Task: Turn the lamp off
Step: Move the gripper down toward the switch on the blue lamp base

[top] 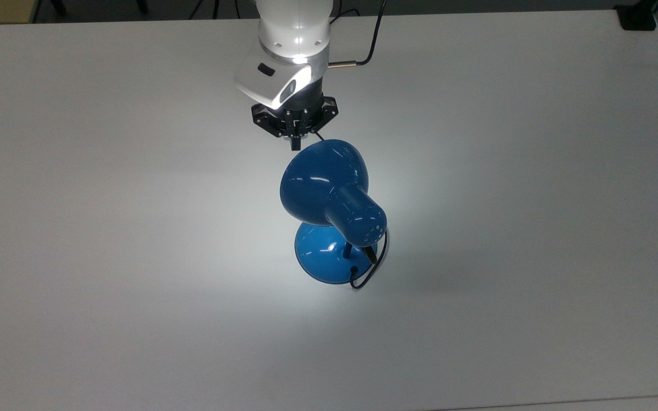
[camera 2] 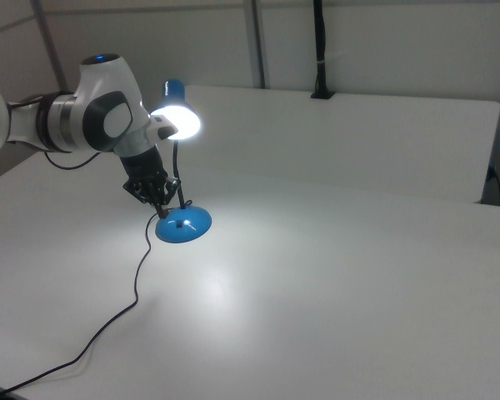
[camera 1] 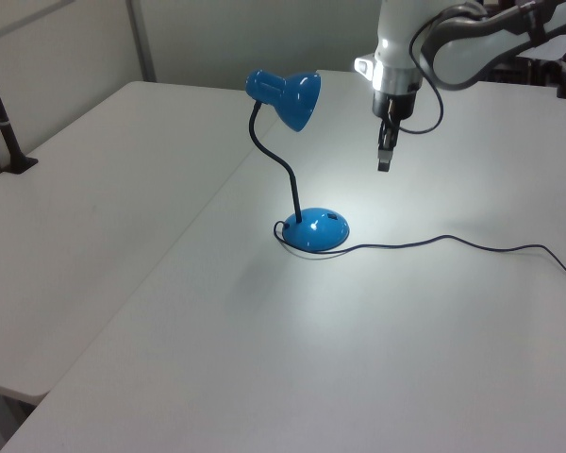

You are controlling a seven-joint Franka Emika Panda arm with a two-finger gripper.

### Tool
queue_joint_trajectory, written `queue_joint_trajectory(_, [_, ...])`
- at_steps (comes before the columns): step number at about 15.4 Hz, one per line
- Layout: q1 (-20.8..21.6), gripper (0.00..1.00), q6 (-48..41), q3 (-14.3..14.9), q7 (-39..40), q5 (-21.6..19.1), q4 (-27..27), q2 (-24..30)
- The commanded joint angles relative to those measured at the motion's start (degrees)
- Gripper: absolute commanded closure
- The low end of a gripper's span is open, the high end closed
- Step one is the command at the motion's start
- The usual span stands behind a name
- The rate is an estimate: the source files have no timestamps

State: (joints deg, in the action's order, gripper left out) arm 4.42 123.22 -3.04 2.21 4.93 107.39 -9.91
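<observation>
You are bringing the gripper (top: 295,142) in with its jaws pressed together and gripping nothing, hanging above the table (top: 77,228) just beside the rim of the shade in the top view. The lamp (camera 1: 292,99) is standing near the table's middle, lit and throwing a bright pool around its round base (camera 1: 316,229), and its cord (camera 1: 453,243) is trailing off toward the left view's right. Presumably you are heading for a switch on the base, though I cannot make one out for certain. The risk is clipping the shade or the bent neck (camera 1: 281,170) on the way down and tipping the lamp; pressing off-centre could slide the base, and the cord is lying close enough to snag.
</observation>
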Motion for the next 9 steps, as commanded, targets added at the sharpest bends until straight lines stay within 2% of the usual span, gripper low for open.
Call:
queue_joint_trajectory(1, [1.5,1.0,7.4,-0.4,3.1,-0.3,0.7,-2.7])
queue_joint_trajectory(9, [0.3,1.0,25.1,-2.0,9.6,-0.6,4.6,-7.8])
